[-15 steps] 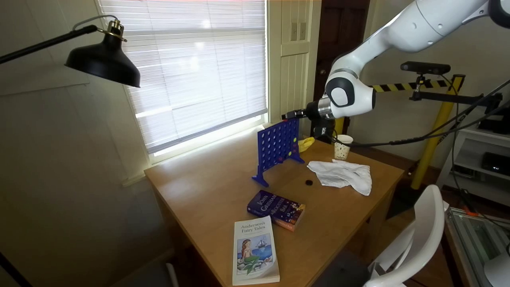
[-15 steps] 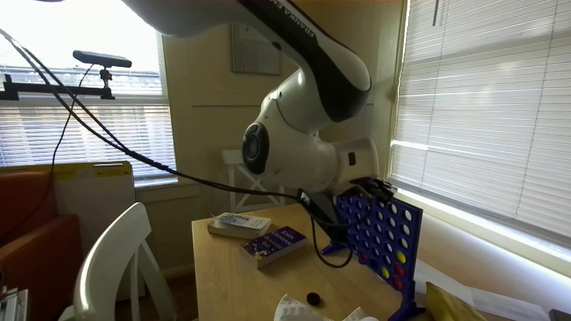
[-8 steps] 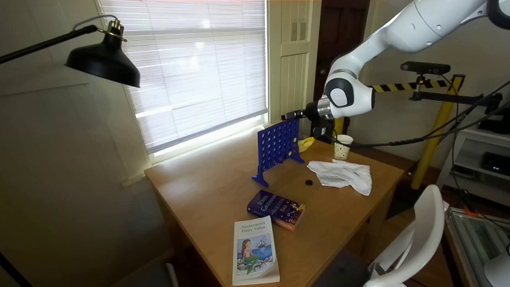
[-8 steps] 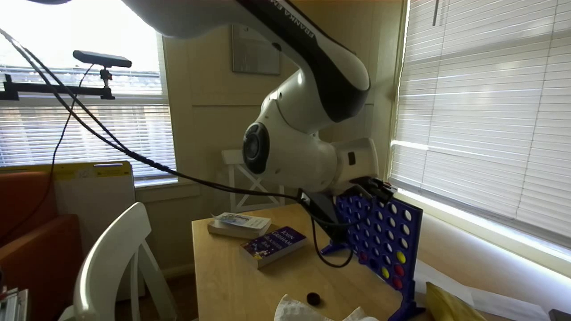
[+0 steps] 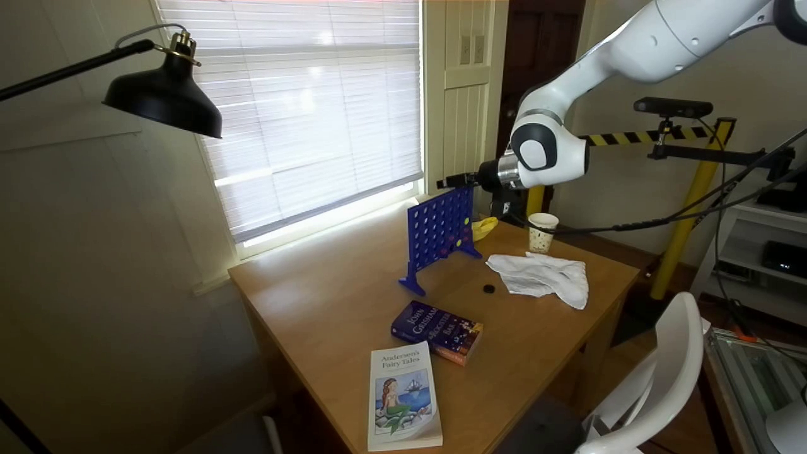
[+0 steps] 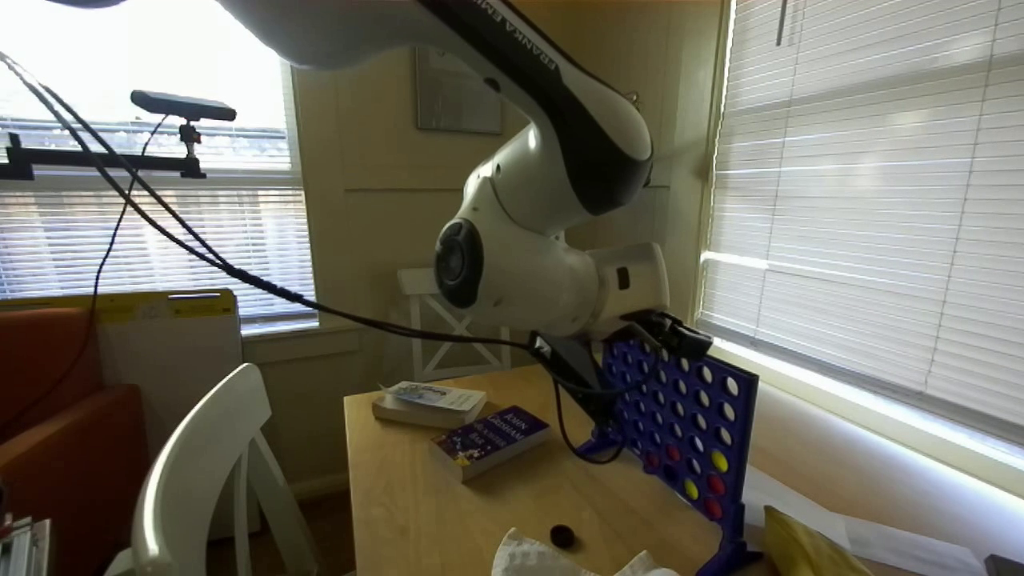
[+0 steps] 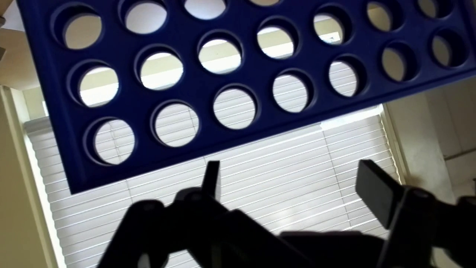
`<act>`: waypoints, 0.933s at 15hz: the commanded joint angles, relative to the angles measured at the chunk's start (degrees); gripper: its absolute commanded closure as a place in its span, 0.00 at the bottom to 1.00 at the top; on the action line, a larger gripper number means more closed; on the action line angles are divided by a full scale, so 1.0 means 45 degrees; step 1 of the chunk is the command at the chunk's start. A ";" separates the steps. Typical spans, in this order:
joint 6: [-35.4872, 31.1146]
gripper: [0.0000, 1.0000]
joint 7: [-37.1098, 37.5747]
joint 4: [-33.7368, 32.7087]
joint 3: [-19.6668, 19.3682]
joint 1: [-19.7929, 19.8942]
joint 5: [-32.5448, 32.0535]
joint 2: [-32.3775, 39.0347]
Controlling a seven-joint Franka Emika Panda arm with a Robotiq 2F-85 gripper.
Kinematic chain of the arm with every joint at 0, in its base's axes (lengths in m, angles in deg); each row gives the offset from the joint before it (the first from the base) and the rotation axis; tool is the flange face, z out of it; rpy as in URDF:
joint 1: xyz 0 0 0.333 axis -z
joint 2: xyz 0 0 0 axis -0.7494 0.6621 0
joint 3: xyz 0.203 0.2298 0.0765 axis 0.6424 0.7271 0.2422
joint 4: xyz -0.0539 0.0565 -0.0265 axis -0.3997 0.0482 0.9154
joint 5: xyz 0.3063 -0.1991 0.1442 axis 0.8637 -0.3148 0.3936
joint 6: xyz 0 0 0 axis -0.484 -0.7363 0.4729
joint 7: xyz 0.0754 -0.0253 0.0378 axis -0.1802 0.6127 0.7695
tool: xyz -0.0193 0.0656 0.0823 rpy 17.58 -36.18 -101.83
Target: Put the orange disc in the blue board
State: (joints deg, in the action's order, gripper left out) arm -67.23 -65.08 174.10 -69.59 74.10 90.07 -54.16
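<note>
Board (image 5: 439, 228): exterior view; upright, your gripper (image 5: 441, 184) just over its top edge.
Orange disc (image 6: 674, 453): exterior view; likely a red one, low in the board, beneath your jaws.
Jaws: wrist view; spread wide, holding nothing; you would probably lift clear next.

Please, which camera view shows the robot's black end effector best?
The wrist view: there the black end effector is large and near, its two fingers apart against white slatted window blinds. Both exterior views show it smaller, a dark shape near the top of the upright blue plastic grid board, its finger gap hard to judge.
</note>
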 commanded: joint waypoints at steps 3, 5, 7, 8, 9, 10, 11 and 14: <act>0.0490 0.00 0.0990 0.0440 -0.0204 0.0064 0.0000 -0.1061; 0.0292 0.00 0.1101 0.0635 -0.0261 0.0066 0.0000 -0.1703; -0.0809 0.00 0.0859 0.0889 -0.0280 -0.0085 0.0000 -0.2614; -0.1663 0.00 0.0788 0.1013 -0.0237 -0.0176 0.0000 -0.3208; -0.2441 0.00 0.0691 0.1098 -0.0231 -0.0248 0.0000 -0.3732; -0.3551 0.00 0.0507 0.1223 -0.0141 -0.0355 0.0000 -0.4396; -0.4681 0.00 0.0466 0.1204 -0.0062 -0.0454 -0.0135 -0.4889; -0.8426 0.00 0.0048 0.1272 -0.0007 -0.0677 -0.0461 -0.6381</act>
State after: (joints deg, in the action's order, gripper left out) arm -93.98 -63.70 176.48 -70.15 71.80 89.98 -75.22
